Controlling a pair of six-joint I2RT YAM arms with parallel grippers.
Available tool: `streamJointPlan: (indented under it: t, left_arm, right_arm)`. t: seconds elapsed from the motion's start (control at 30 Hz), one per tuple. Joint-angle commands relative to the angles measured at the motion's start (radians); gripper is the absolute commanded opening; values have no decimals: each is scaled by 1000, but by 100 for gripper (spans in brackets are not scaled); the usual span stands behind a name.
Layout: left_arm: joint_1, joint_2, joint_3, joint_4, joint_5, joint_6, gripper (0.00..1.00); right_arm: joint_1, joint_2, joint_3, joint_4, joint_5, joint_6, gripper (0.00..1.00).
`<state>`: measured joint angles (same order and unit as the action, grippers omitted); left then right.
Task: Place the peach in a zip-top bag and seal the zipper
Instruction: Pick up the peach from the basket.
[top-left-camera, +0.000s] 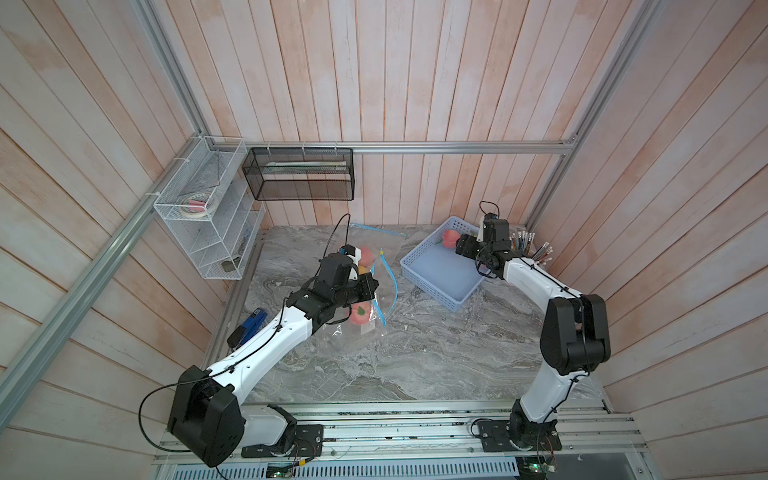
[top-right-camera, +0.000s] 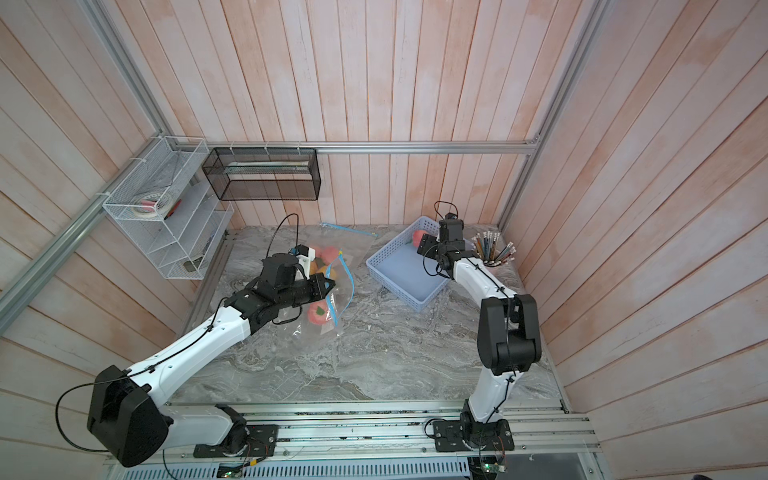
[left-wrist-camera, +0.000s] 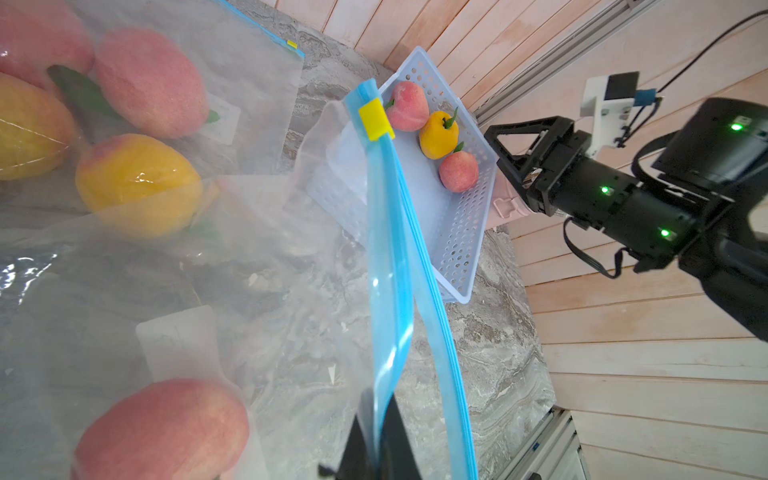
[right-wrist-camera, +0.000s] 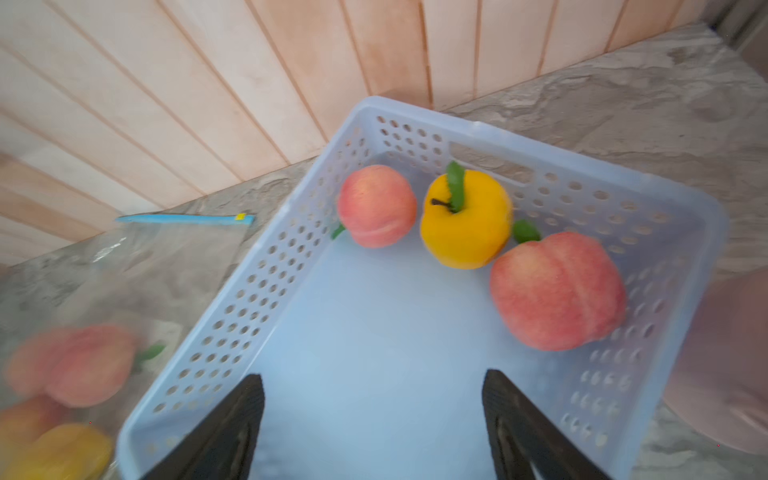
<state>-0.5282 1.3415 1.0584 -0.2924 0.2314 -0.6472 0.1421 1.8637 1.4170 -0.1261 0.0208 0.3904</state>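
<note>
My left gripper (left-wrist-camera: 380, 401) is shut on one blue zipper strip of a clear zip-top bag (left-wrist-camera: 384, 270), held up off the marble table; the other strip bows away, so the mouth gapes. A yellow slider (left-wrist-camera: 375, 119) sits at the strip's far end. One pink peach (top-left-camera: 360, 312) shows through this bag's plastic. My right gripper (right-wrist-camera: 374, 386) hangs open and empty over the light-blue basket (right-wrist-camera: 540, 141). In the basket's far corner lie two pink peaches (right-wrist-camera: 376, 205) (right-wrist-camera: 557, 291) and a yellow fruit (right-wrist-camera: 465, 220). Both top views show the left gripper (top-left-camera: 372, 286) (top-right-camera: 330, 286) and the right gripper (top-left-camera: 459, 245) (top-right-camera: 424, 245).
A second clear bag with pink and yellow fruit (top-left-camera: 365, 255) lies behind the held bag. The second bag's zipper lies by the back wall. A pencil cup (top-left-camera: 532, 249) stands right of the basket. A white wire shelf (top-left-camera: 208, 208) and a black mesh bin (top-left-camera: 299, 174) hang at the back left.
</note>
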Motion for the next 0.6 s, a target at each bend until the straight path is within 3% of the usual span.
streamJointPlan:
  t: [0.0,0.57]
  left_arm:
    - [5,-2,2,2,9,11,0]
    - [5,31,12,16,27,4,0]
  right_arm:
    - [-16,72,94,-68,118,-50,81]
    - [-73,353,389,-298,264,-191,81]
